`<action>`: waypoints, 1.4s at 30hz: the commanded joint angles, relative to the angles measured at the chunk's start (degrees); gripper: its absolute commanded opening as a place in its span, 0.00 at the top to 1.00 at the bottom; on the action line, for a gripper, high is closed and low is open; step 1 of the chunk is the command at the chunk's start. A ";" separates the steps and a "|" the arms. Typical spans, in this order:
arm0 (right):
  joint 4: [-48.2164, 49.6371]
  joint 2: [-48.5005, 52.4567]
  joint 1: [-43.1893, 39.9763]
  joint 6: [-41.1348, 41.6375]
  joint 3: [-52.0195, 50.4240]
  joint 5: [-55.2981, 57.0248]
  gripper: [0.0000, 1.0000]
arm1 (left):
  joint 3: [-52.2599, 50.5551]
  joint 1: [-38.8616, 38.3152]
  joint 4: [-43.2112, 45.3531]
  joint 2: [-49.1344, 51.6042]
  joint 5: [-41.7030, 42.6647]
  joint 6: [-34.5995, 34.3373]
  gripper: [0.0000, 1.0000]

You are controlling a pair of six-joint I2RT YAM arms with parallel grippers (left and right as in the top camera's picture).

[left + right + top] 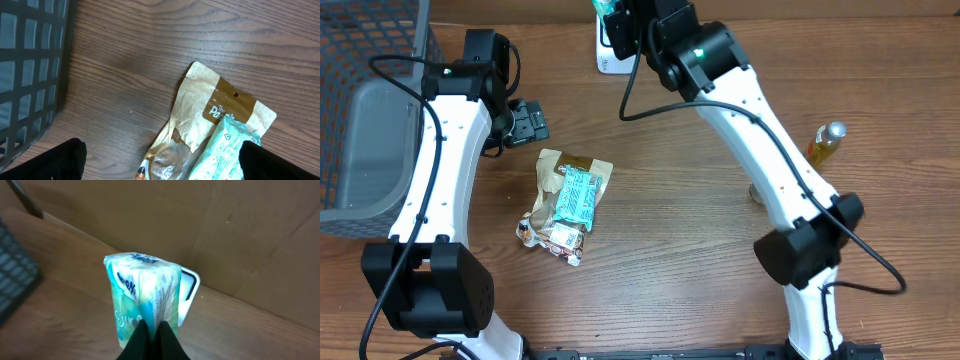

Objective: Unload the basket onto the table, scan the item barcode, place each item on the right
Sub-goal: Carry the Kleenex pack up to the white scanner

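Dark wood-grain table (680, 250), brown cardboard-like wall along its far edge.

Containers:
- dark grey plastic basket (370, 40) at the far-left corner. Its inside is smooth and grey. Can't tell what it holds.

Task item:
- soft mint-green and white tissue pack (142, 295), off the table at the far edge and about mid-width. It's held upright, clamped at its lower end by the right pincer (151, 336), fingers pinched together on the wrap.
- white rounded-corner scanner unit (190, 292) stands just behind the pack at the far edge, partly hidden by it.
- writing on the pack: dark blue script near the top, too curved to read. Pale letters lower down look like "Sure", cut off.

Left side:
- left pincer (525, 122) is spread wide with nothing between its fingers. It hangs over the table near the basket.
- below it, left of table centre, lies a tan paper snack pouch with a brown band (200, 115). White print on the band starts "The" / "Pa", the rest is covered.
- a second mint-green printed pack (225, 150) lies on top of the pouch, covering its middle. Its print is too small to read.

Right edge:
- small bottle of amber liquid with a silver cap (826, 143), close to another item partly hidden by the right arm.
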 commanded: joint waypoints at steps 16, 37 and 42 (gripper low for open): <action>19.39 15.85 -0.48 -9.77 -0.04 10.88 0.96 | 0.92 -0.39 0.04 0.04 -0.72 0.68 0.00; 6.95 16.81 4.11 10.84 -9.53 -4.72 0.61 | 0.92 -0.39 0.04 0.04 -0.72 0.70 0.00; 20.44 16.81 5.64 6.73 -16.11 -2.89 0.58 | 0.92 -0.39 0.04 0.07 -0.72 0.68 0.00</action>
